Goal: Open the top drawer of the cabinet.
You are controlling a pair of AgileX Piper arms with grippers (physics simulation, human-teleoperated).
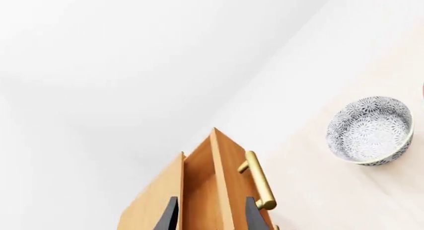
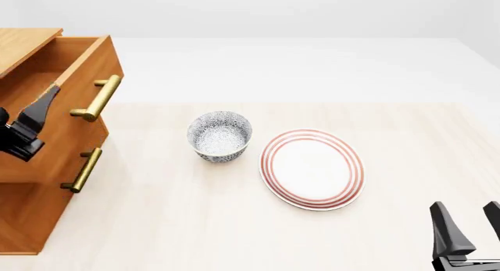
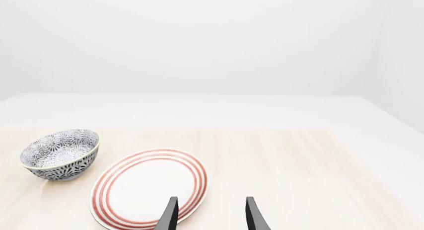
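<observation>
The cabinet [image 2: 31, 218] stands at the table's left edge. Its top drawer [image 2: 88, 78] is pulled out toward the table's middle, with the brass bar handle [image 2: 98, 98] on its front. My left gripper [image 2: 47, 104] is open at the drawer's front panel. In the left wrist view the gripper [image 1: 210, 215] has one finger on each side of the drawer's front panel [image 1: 225, 180], next to the handle [image 1: 259, 183]. My right gripper [image 2: 469, 224] is open and empty at the near right; it also shows in the right wrist view [image 3: 210, 212].
A patterned bowl [image 2: 220, 135] and a red-ringed plate [image 2: 312, 168] sit mid-table on the light wooden top [image 2: 195, 230]. The second drawer's handle [image 2: 82, 170] sits below the top one. The right wrist view shows the bowl [image 3: 61, 154] and the plate [image 3: 149, 188].
</observation>
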